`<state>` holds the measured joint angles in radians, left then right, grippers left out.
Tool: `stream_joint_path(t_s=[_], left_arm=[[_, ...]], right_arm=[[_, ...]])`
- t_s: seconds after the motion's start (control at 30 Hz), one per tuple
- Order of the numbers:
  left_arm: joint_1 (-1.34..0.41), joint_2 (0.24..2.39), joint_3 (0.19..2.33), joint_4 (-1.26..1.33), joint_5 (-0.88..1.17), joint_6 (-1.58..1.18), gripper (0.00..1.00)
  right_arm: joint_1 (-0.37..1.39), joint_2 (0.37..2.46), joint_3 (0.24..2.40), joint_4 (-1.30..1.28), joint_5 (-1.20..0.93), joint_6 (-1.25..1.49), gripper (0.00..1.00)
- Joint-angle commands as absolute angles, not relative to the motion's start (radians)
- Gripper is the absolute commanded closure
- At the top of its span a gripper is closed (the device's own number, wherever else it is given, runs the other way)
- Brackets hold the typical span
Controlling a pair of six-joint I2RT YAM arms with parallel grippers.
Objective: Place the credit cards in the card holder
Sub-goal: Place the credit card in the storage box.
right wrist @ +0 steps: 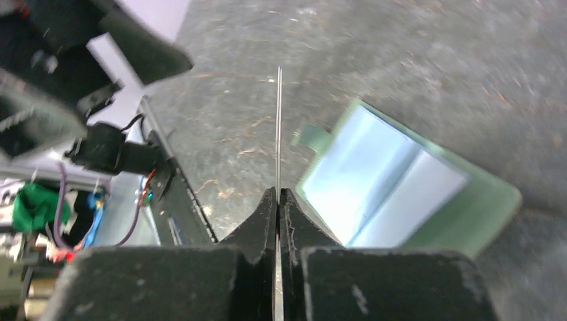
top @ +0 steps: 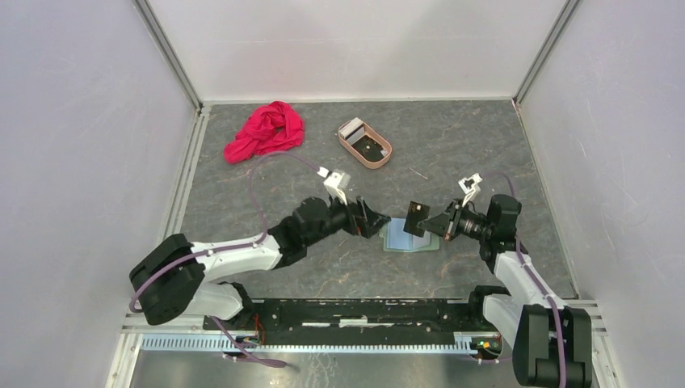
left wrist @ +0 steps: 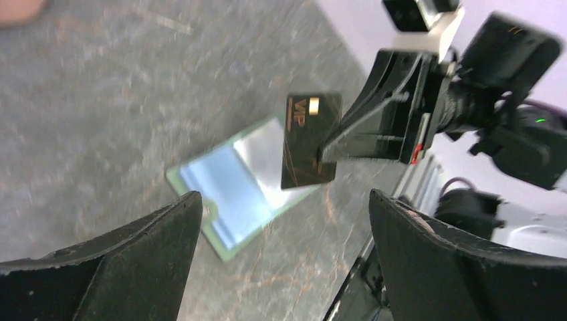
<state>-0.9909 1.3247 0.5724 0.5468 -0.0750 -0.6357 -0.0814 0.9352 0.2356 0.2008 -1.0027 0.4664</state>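
Left gripper (top: 373, 220): your jaws stand wide apart with nothing between them. They are well above the table (top: 485, 145), just left of the holder.
Right gripper (right wrist: 277, 194): your jaws are pressed together on one edge of the dark card, which sticks out ahead of them.
Dark card (left wrist: 309, 140): held upright in the air over the holder's right part. You can make out gold print on its face from the left wrist. From the right wrist it is edge-on, only a thin line.
Holder (right wrist: 394, 180): lies open and flat on the table between your two grippers, pale blue inside facing up, green rim around it. Its pockets are too blurred to pick out. From above, the card and both grippers cover part of it.
Card and holder: the card's lower edge is clear of the holder.
Tray (top: 373, 164): far centre, well apart from the holder. It holds a pale card and something dark, too small to identify.
Red cloth (top: 265, 132): bunched at far left, beside the tray.
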Motion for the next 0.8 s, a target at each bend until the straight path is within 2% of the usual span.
stream_joint_path(t_s=[0.0,0.1,0.2,0.4,0.63,0.77], left_arm=[[-0.81,1.306,0.556,0.842,0.35,-0.694,0.0],[-0.736,1.36,0.569,0.954,0.511,-0.776,0.01],[-0.736,1.426,0.624,0.926,0.562,-0.779,0.03],[-0.738,1.515,0.624,1.038,0.554,-0.779,0.12],[-0.747,1.654,0.67,1.203,0.604,-0.862,0.29],[-0.76,1.69,0.693,1.199,0.606,-0.85,0.32]], right_arm=[[-0.077,0.999,0.373,0.222,-1.238,0.307,1.0],[-0.044,1.033,0.462,0.077,-1.293,0.155,1.0],[0.008,1.068,0.553,-0.082,-1.32,-0.005,1.0],[0.055,1.161,0.669,-0.231,-1.37,-0.153,1.0],[0.077,1.267,0.797,-0.441,-1.425,-0.348,1.0],[0.077,1.327,0.873,-0.616,-1.457,-0.516,1.0]])
